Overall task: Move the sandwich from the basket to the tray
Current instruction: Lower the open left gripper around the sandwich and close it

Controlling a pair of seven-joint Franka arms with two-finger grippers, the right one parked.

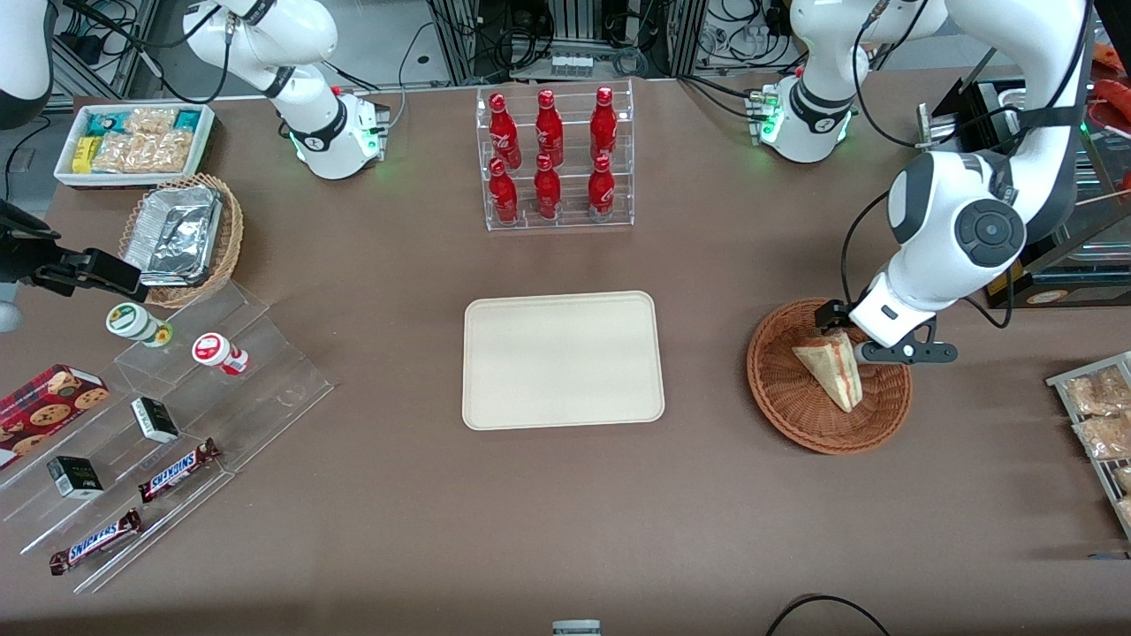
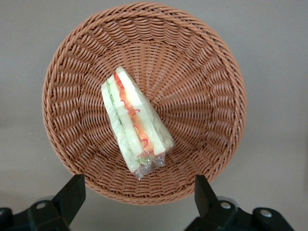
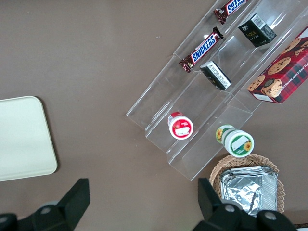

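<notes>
Although the sandwich (image 2: 136, 125) looks easy to lift, it will likely need a gentle hand: a light wedge of soft pale bread in clear film, it should squash under a hard squeeze and the film may be slippery. It lies in the basket (image 2: 207, 72), its long axis running from near the centre toward the rim, with the red, orange and green filling edge facing up. The best hold, by my judgement, is across the two flat bread faces about midway along the wedge, where it is thick enough to fill the grip, rather than at the thin crimped tip. The tool (image 2: 139, 192) hangs above the basket, released, its two fingers (image 2: 72, 195) spread wide with nothing between them. From the front, the arm's wrist covers part of the basket and the sandwich's upper corner, so how that end rests against the weave is hard to make out. The fingertips themselves show at the bottom of the wrist view. The tray (image 1: 495, 406) sits bare on the bench (image 1: 565, 530), well apart toward the parked arm's end.
</notes>
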